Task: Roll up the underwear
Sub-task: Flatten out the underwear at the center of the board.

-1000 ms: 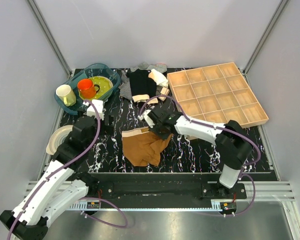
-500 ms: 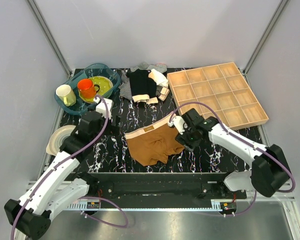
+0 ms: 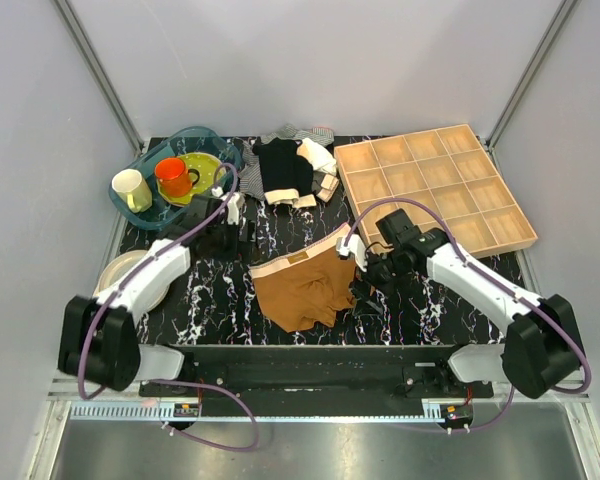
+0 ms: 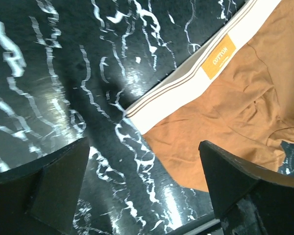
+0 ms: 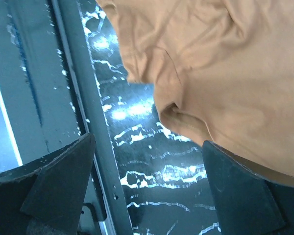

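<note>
**Underwear laid out flat, rolling not yet begun**

From where I stand, the underwear (image 3: 305, 290) lies spread open on the bench (image 3: 180, 310), roughly in the middle and between the two arms. Its pale waistband (image 3: 298, 262) runs along the far side at a slant, and the legs point toward the near edge. The cloth is mostly smooth, though the right wrist view shows a small pucker along one leg hem. No part of it is folded or turned over on itself, so I judge that the spreading is done and the whole roll is left to do.

The right end effector (image 3: 375, 268) hangs just beside the right edge of the garment, near the right end of the waistband. Its fingers stand wide apart with nothing between them, and the brown fabric fills the view below.

The left end effector (image 3: 240, 236) sits just beyond the left end of the waistband, on the far-left side. It is close to the cloth but apart from it, and its fingers are also spread wide and hold nothing. Its camera looks down on the waistband corner and the small orange label (image 4: 219, 58).
</note>
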### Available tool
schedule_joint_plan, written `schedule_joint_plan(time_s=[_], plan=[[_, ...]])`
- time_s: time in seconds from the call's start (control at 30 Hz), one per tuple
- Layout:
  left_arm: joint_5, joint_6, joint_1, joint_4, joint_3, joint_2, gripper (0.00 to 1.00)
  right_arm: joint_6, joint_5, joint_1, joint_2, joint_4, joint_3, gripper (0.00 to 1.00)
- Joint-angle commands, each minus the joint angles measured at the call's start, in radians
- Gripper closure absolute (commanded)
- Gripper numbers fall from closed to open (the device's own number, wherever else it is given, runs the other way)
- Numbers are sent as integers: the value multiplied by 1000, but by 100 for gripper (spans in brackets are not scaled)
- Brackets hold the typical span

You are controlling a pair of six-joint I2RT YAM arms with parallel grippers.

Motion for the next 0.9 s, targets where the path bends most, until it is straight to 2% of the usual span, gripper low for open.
schedule_joint_plan(time_s=[0.0,0.1,0.13,0.4,0.47,0.57,0.67,0.7,0.77,0.87], plan=[[200,-51,4,-7,70,155,7,-97,-205,2,43,23,69,2],[204,-64,4,-31,81,226,18,-89,-222,2,34,24,75,2],[198,-67,3,-37,81,259,24,-86,-218,0,16,27,72,2],[107,-77,-25,-76,106,370,40,-49,-163,2,-30,70,47,1],[112,-80,-28,-76,109,387,43,-47,-163,0,-27,69,48,1],[135,-77,-35,-74,113,411,52,-47,-159,2,-26,70,49,1],[147,-73,-35,-77,121,422,65,-46,-155,2,-30,69,49,1],[138,-71,-31,-79,124,421,80,-46,-155,2,-32,69,48,1],[109,-70,-22,-88,124,410,100,-46,-155,2,-33,69,46,1],[46,-70,29,-93,129,353,100,-49,-152,2,-35,70,46,0]])
